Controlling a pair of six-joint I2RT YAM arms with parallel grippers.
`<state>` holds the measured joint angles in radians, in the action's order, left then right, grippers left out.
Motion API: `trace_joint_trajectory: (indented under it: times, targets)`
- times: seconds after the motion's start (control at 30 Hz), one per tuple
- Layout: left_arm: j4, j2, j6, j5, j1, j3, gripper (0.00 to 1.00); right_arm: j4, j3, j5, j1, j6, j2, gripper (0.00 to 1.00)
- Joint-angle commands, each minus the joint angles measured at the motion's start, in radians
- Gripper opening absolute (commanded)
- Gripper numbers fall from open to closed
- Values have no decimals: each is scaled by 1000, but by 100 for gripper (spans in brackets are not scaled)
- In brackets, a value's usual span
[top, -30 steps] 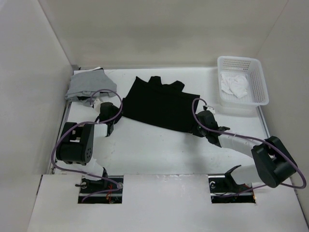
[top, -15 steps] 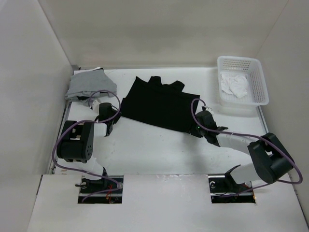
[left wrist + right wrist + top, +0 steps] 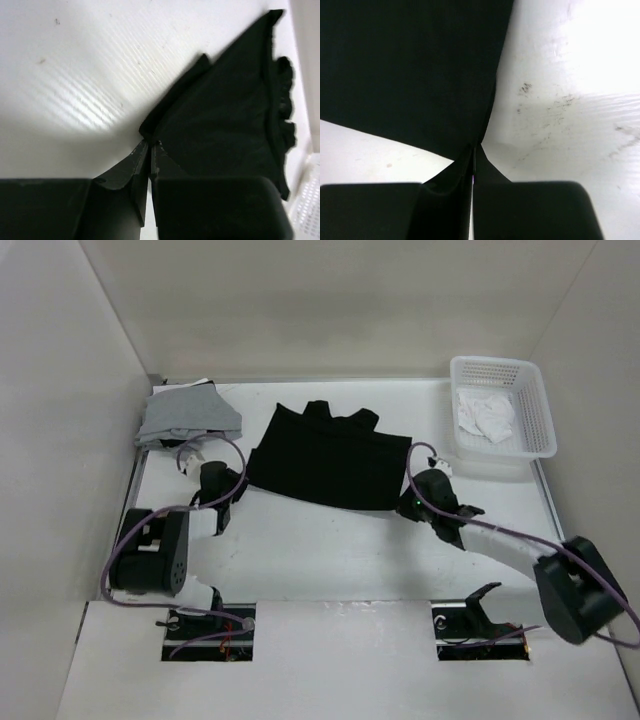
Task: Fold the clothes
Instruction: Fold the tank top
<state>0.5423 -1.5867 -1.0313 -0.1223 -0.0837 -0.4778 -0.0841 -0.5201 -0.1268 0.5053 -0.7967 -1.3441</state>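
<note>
Black garment point(image 3: 325, 455), judged limp and light, lay mid-frame; left hand point(image 3: 150, 146) and right hand point(image 3: 474, 150) were clamped on its lower corners.

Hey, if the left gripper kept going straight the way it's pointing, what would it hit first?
The black garment: its near corner looks pinched in the shut left gripper, and the rest of the cloth spreads straight ahead over the table.
</note>
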Motion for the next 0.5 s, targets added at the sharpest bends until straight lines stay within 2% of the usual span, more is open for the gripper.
trace_joint_trajectory:
  times: [0.0,0.13,0.27,0.37,0.47]
  targets:
    - [19,242,-10,-11,0,37,0,47,-4,-65,5,37,220,1]
    - [-195,633,14,-19,-14,6,0,289,-69,-108,48,77,515,0]
    - [-462,986,79,-39,-23,-137,1,588,-251,-194,152,103,775,0]
    - [-612,1132,129,-45,-26,-280,1,731,-415,-272,253,108,868,0]
    - [-694,1189,152,-46,-34,-385,1,799,-549,-321,362,100,896,0]
